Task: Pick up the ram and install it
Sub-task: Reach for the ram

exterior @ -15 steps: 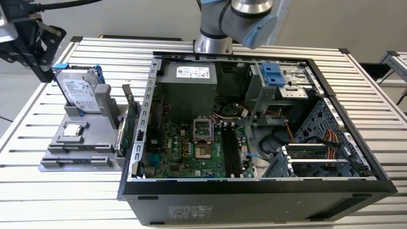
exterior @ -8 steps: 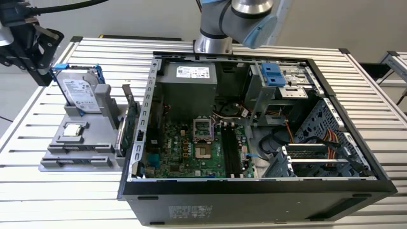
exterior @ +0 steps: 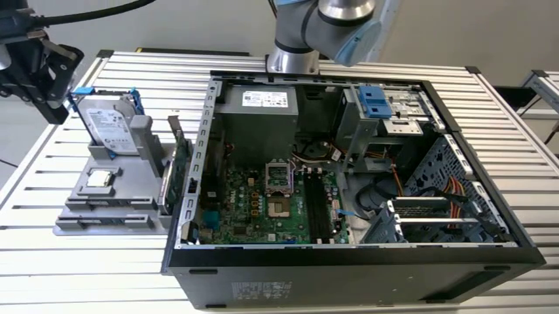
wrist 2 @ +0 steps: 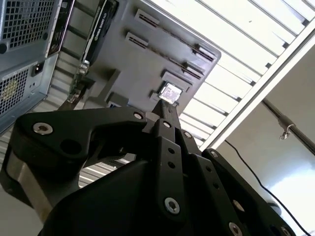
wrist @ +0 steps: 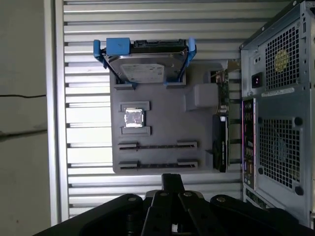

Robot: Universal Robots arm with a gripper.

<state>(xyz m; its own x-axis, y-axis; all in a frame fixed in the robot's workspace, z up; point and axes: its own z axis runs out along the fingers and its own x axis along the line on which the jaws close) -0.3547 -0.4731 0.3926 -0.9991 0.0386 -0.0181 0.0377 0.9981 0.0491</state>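
My gripper (exterior: 52,108) hangs high over the table's corner at the exterior view's left, beyond the grey parts holder (exterior: 96,196). In both wrist views its black fingers (wrist: 172,181) meet at a single tip (wrist 2: 165,104) with nothing between them. The holder's two long slots (wrist: 157,146) each hold a thin dark strip. In the open computer case (exterior: 349,163), a long dark strip stands in the motherboard's memory slots (exterior: 312,208). I cannot tell whether that strip is the ram.
The holder carries a silver hard drive (exterior: 112,127) in a blue bracket, a square processor chip (wrist: 134,118) and an upright green expansion card (exterior: 179,176) beside the case wall. The arm's base (exterior: 297,59) stands behind the case. The slatted table (exterior: 506,118) ends close to the holder.
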